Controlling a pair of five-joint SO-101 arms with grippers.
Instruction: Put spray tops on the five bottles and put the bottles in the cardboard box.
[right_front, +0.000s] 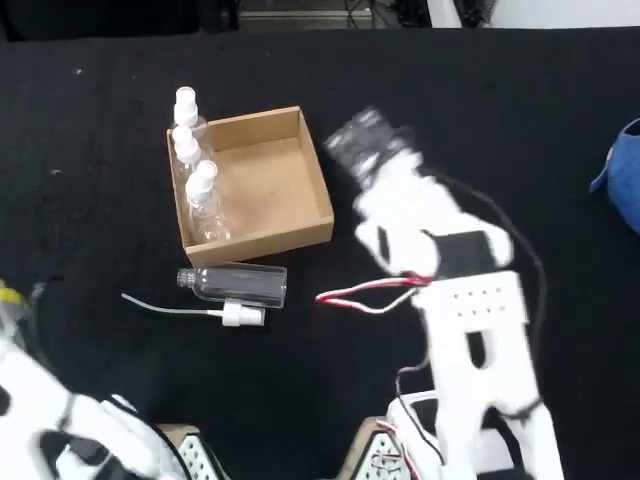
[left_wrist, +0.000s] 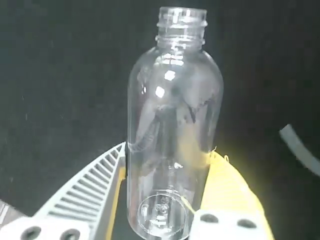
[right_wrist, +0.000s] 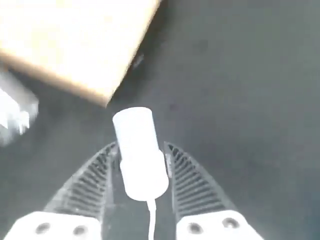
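Note:
My left gripper (left_wrist: 167, 152) is shut on a clear bottle (left_wrist: 172, 125) that has no top, its open neck pointing away from the wrist. My right gripper (right_wrist: 142, 147) is shut on a white spray top (right_wrist: 138, 152), whose thin tube runs back between the fingers. It hangs just off a corner of the cardboard box (right_wrist: 75, 45). In the high view the box (right_front: 262, 121) holds three topped bottles (right_front: 205, 200) along its left wall. The right gripper (right_front: 365, 142) hovers to the right of the box. Another open bottle (right_front: 232, 283) lies in front of the box, with a loose spray top (right_front: 240, 316) beside it.
The table is covered in black cloth (right_front: 480, 110). The left arm (right_front: 40, 425) sits at the near left corner. A blue object (right_front: 622, 185) lies at the right edge. Red and white wires (right_front: 365, 295) hang from the right arm near the lying bottle.

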